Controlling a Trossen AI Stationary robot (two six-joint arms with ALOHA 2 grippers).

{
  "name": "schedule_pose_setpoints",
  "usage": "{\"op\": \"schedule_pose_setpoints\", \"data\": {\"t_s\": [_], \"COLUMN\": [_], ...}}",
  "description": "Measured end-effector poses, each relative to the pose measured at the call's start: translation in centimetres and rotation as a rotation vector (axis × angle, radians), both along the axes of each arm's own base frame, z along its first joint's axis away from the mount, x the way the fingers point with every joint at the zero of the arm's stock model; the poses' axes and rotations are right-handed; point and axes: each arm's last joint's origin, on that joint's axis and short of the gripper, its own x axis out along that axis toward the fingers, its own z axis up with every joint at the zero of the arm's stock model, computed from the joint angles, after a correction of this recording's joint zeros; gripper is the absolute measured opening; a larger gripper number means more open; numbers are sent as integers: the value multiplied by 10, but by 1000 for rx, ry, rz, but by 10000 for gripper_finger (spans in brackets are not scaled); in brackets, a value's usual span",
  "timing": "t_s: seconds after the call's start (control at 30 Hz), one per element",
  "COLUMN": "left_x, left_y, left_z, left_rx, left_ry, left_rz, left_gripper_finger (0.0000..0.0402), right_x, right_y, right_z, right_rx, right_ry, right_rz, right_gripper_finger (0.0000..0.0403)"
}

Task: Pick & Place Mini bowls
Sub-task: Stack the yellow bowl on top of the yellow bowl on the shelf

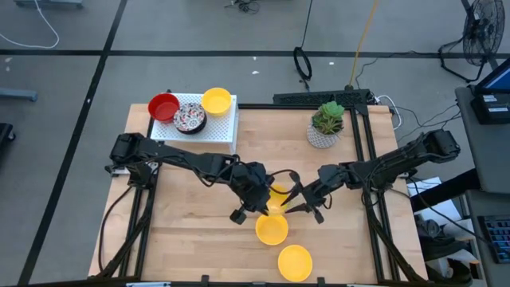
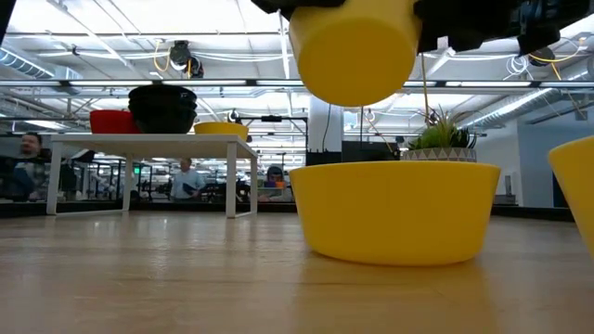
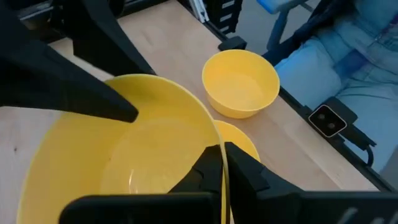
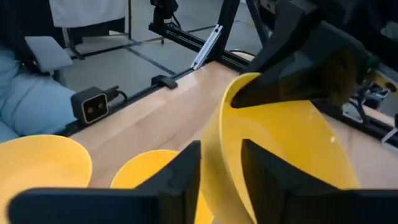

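A yellow mini bowl [image 1: 277,199] hangs in the air between my two grippers near the table's middle; in the low view the held bowl [image 2: 353,51] is above another yellow bowl [image 2: 394,211]. My left gripper [image 3: 222,167] is shut on its rim and my right gripper [image 4: 219,163] is opening at the opposite side. Two more yellow bowls rest on their bases toward the near edge, one [image 1: 271,229] just below the held bowl and one [image 1: 295,262] nearer the edge. A red bowl [image 1: 164,106], a speckled bowl [image 1: 190,118] and a yellow bowl [image 1: 216,100] sit on the white rack [image 1: 223,131]. My left gripper holds the yellow bowl by its rim [image 3: 222,149] on the bowl's left side, with one finger [image 3: 202,174] inside and one finger [image 3: 258,177] outside. The bowl is lifted clear of the table. My right gripper is letting go of the same bowl at the opposite rim [image 4: 219,140], with one finger [image 4: 267,171] inside the bowl and one finger [image 4: 180,174] outside. It comes from the table's right side. The bowl hangs clear above the bowl on the table.
A white pot with a green plant [image 1: 327,124] stands at the far right of the table. The rack fills the far left corner. Black frame rails run along the table's sides. People sit in the room beyond the table.
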Motion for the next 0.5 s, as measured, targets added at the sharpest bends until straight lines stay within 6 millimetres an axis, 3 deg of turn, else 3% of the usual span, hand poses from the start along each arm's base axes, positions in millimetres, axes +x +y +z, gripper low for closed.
{"op": "schedule_pose_setpoints", "data": {"t_s": [0.23,0.5], "left_x": [1,1], "left_y": [2,9], "left_z": [0,0], "left_rx": [43,94], "left_ry": [-18,-14], "left_rz": [22,80], "left_gripper_finger": [18,6], "right_x": [-17,-51], "right_y": [-6,-16], "right_z": [9,30], "right_rx": [-15,51], "right_ry": [78,121], "right_rz": [-104,-181], "right_gripper_finger": [161,165]}}
